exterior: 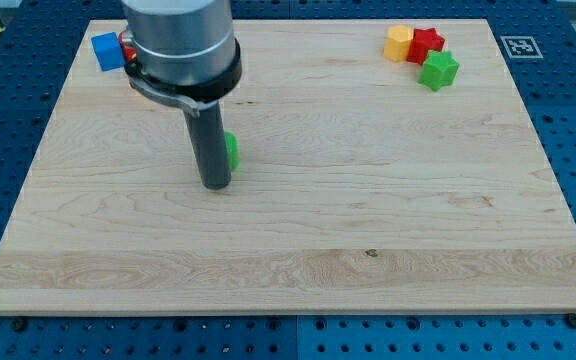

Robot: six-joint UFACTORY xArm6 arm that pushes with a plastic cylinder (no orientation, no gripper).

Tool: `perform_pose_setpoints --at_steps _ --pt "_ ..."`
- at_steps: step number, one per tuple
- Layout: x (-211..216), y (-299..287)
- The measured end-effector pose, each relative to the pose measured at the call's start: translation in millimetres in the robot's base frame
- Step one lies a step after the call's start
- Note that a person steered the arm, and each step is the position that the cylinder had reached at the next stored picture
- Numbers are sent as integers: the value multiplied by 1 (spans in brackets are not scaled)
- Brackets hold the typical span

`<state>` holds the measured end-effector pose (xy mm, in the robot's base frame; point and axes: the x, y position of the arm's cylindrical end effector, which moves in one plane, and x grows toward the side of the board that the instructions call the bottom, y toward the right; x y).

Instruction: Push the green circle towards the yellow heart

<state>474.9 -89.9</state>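
Note:
The green circle (232, 150) lies on the wooden board (368, 200), left of centre, mostly hidden behind my rod; only its right edge shows. My tip (215, 185) rests on the board just left of and below the green circle, seemingly touching it. A yellow block (399, 43), whose shape I cannot make out for sure, sits at the view's top right, far from the tip.
A red star (427, 43) and a green star (439, 69) cluster with the yellow block at the top right. A blue cube (106, 51) and a red block (125, 45), partly hidden by the arm, sit at the top left.

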Motion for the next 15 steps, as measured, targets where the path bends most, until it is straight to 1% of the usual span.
perform_pose_setpoints --at_steps 2,3,4,5,6,7,8,10,12,15 --pt "-70 -23" --pt "-86 -37" --pt "-46 -45" --pt "32 -47" --pt "72 -26" --pt "35 25" --pt "-23 54" --pt "-53 54" --pt "-82 42" --pt "-87 -7"
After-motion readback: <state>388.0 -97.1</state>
